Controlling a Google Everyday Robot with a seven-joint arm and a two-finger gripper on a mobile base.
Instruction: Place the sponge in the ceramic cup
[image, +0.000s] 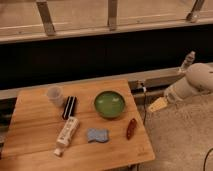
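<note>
The light-blue sponge (97, 135) lies flat on the wooden table (30, 130), near the front edge and just below the green bowl. The pale ceramic cup (55, 95) stands upright at the table's back left corner. My gripper (158, 104) hangs off the table's right side, level with the green bowl, at the end of the white arm (195, 82). It is well away from both the sponge and the cup and touches nothing on the table.
A wide green bowl (110, 103) sits right of centre. A black oblong item (69, 107) lies beside the cup, a white tube-like bottle (67, 134) lies left of the sponge, and a dark red oblong item (131, 128) lies to its right. A dark wall and a railing run behind the table.
</note>
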